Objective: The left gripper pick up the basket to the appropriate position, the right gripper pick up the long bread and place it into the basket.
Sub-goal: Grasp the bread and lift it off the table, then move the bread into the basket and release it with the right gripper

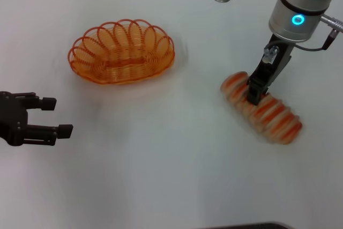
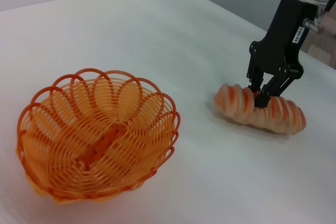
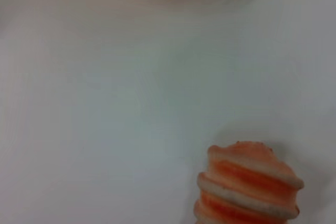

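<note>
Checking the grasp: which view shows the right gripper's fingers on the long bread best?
The left wrist view: right gripper straddles the long bread, fingers visible. The head view shows it from above; the right wrist view shows only the bread's end.

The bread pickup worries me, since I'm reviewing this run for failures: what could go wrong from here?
1. The right gripper straddles the bread near its middle, but the loaf may still tilt or slip when lifted.
2. The basket sits on the table away from the bread, and the left gripper, open, is not holding it; it may slide when the loaf lands.
</note>
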Motion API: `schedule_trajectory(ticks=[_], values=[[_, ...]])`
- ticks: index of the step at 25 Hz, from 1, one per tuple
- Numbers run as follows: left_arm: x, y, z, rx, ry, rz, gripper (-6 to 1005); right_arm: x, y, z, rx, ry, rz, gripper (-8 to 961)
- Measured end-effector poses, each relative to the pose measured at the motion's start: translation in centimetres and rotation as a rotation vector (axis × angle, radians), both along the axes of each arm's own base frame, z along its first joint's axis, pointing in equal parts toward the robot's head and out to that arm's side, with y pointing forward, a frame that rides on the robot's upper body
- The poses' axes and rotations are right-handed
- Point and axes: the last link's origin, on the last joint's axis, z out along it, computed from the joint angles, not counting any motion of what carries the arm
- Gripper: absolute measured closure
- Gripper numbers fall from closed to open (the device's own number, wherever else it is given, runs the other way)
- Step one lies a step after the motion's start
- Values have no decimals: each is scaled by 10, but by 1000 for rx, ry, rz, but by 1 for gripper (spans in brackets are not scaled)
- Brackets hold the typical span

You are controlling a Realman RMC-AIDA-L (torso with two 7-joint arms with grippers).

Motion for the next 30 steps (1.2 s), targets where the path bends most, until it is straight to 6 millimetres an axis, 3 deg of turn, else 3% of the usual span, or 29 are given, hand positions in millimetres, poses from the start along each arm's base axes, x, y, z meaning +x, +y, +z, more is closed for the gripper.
schedule_trajectory(ticks=[7, 20, 25, 30], values=[[0, 0, 0, 0, 0, 2, 127, -4, 3, 7, 16, 39, 11, 728], [1, 1, -2, -9, -9, 6, 127, -25, 24, 54, 139, 161, 73, 801], [3, 3, -3, -12, -9, -1, 127, -43, 38, 69, 172, 212, 155, 800], [5, 4, -5, -28, -2, -13, 127, -75, 52, 69, 144, 329, 392, 803]])
